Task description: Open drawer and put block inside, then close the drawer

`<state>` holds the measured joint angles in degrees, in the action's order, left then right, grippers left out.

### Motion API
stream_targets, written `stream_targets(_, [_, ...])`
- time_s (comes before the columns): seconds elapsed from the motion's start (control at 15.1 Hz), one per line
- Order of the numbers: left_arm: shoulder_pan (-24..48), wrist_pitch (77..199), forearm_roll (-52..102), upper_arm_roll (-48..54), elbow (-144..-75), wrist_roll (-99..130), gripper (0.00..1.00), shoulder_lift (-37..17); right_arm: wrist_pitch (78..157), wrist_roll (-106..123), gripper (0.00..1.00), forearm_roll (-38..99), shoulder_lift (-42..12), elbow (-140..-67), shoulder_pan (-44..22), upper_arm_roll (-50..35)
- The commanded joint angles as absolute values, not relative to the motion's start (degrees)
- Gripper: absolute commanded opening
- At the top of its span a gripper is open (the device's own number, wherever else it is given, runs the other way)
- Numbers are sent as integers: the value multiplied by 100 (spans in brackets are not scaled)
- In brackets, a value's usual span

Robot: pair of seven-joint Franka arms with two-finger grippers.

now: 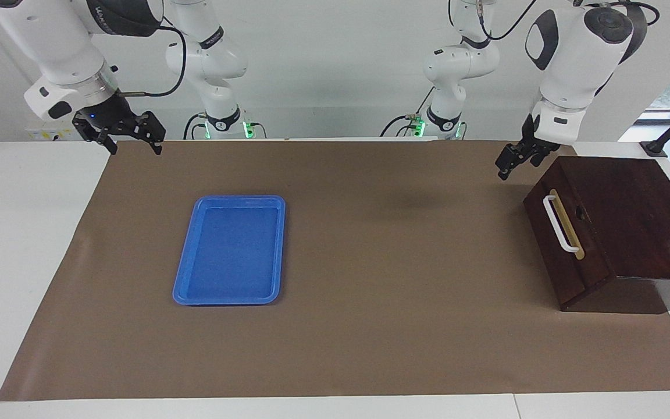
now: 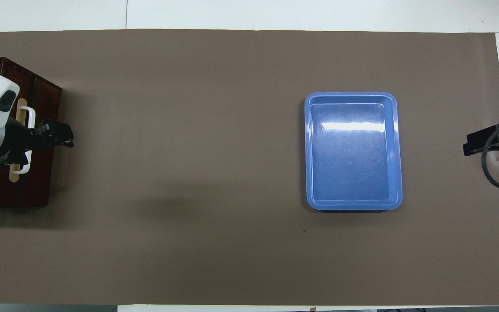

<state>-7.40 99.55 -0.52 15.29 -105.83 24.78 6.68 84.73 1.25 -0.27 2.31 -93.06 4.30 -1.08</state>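
Note:
The dark brown drawer (image 1: pixel 570 262) sits shut in its cabinet (image 1: pixel 631 203) at the left arm's end of the table, its white bar handle (image 1: pixel 557 224) free of any grip. My left gripper (image 1: pixel 508 165) hangs open and empty in the air over the mat, just off the cabinet's corner nearest the robots; in the overhead view the left gripper (image 2: pixel 61 136) overlaps the drawer (image 2: pixel 41 182) front. My right gripper (image 1: pixel 135 149) waits open and empty over the mat's edge at the right arm's end. The block is out of view.
A flat blue tray (image 1: pixel 280 250) lies bare on the brown mat (image 1: pixel 399 291) toward the right arm's end, also in the overhead view as the tray (image 2: pixel 353 173). White table surface (image 1: pixel 27 244) borders the mat.

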Motion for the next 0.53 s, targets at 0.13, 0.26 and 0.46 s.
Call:
stream_targets(0.13, [-720, 9835, 9, 1450, -10336, 1885, 100, 633, 8429, 255, 100, -88, 334, -9404, 466, -141])
stream_targets(0.26, [-773, 9835, 9, 1398, -10397, 630, 100, 642, 8429, 255, 100, -88, 334, -9404, 466, -141])
stream_targets(0.46, [-1089, 9800, 78, 1397, -10406, -254, 100, 589, 8429, 255, 100, -88, 334, -9404, 466, -141])
